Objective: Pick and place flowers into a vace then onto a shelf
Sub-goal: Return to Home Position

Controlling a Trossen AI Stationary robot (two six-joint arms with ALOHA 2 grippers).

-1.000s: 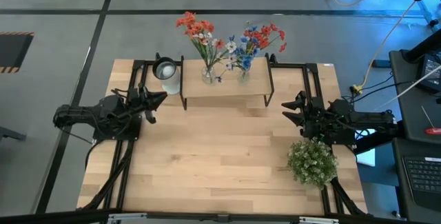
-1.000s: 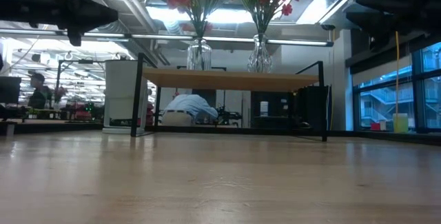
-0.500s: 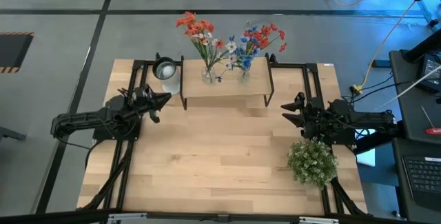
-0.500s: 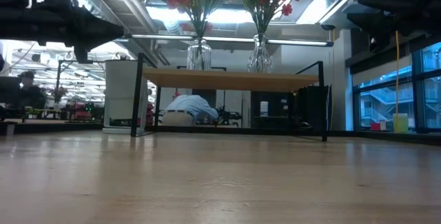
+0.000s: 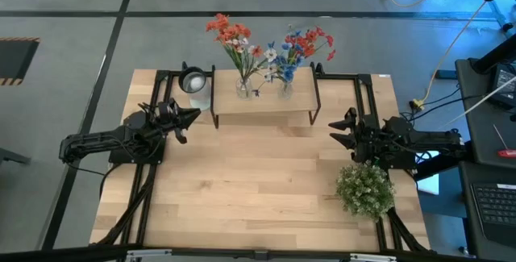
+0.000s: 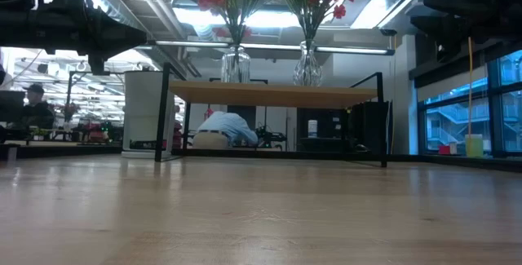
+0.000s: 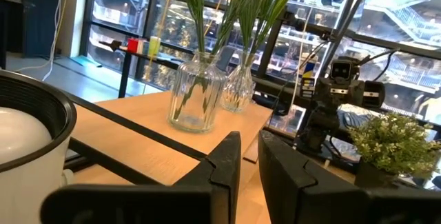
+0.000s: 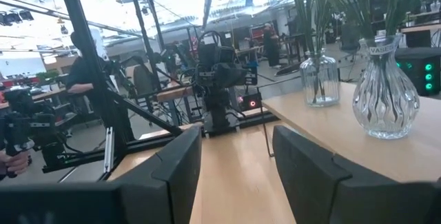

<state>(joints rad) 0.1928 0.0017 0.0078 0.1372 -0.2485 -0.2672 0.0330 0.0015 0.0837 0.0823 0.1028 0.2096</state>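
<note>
Two clear glass vases [image 5: 244, 87] [image 5: 285, 89] stand by their bases on the shelf [image 5: 264, 106], a light-wood plank on black legs at the table's far side. Each holds flowers: red-orange ones [image 5: 228, 30] in the left vase, and red, white and blue ones [image 5: 302, 46] in the right. My left gripper [image 5: 192, 114] hovers off the shelf's left end with only a narrow gap between its fingers [image 7: 249, 148], holding nothing. My right gripper [image 5: 333, 130] waits off the shelf's right front leg, half open and empty.
A white cup [image 5: 195, 85] stands just left of the shelf, close to my left gripper. A bushy green-and-white plant [image 5: 365, 189] sits near the table's right edge, under my right arm. Bare tabletop [image 5: 258, 181] stretches in front of the shelf. People show in the room behind.
My left gripper has moved a little toward the shelf's left end, to the right and slightly toward the far edge, then held still. The vases, flowers and right arm have stayed put.
</note>
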